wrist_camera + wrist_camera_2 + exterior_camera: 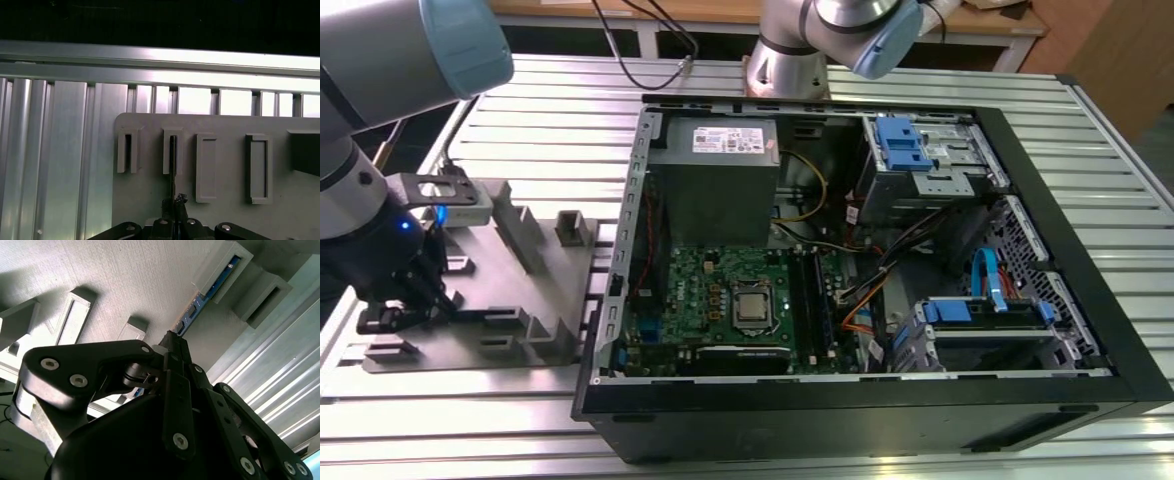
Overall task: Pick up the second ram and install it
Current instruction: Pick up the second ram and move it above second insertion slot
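Note:
The second ram (200, 302) is a thin blue strip standing on edge on the grey fixture plate (500, 265), its far end in a grey slotted holder (227, 270). In the first wrist view the second ram (173, 165) appears edge-on as a dark line running from a holder slot (172, 150) to my fingertips. My gripper (172, 340) (175, 201) is shut on the strip's near end. In the exterior view my gripper (403, 305) hangs low over the plate, at that view's left, beside the open computer case (854, 110).
Inside the case lie the green motherboard (707, 300), long black slots (817, 300), the grey power-supply box (714, 180) and blue-latched drive cages (914, 150). Several other grey holders (257, 167) stand on the plate. A ribbed aluminium table (547, 100) lies underneath.

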You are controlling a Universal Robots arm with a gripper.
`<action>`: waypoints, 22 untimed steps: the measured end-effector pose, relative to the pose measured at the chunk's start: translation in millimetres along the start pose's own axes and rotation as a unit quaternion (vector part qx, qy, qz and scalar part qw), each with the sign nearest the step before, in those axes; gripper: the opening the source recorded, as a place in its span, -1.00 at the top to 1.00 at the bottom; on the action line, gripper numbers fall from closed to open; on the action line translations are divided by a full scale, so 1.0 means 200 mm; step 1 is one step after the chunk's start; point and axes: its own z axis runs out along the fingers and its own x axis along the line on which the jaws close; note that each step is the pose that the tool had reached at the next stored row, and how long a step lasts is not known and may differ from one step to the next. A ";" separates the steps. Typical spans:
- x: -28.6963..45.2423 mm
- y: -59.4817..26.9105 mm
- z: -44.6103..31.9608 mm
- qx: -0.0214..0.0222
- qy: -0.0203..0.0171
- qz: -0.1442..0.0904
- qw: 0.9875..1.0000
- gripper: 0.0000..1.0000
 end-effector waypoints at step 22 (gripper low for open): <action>-0.001 0.001 -0.038 0.000 0.000 0.000 1.000 0.82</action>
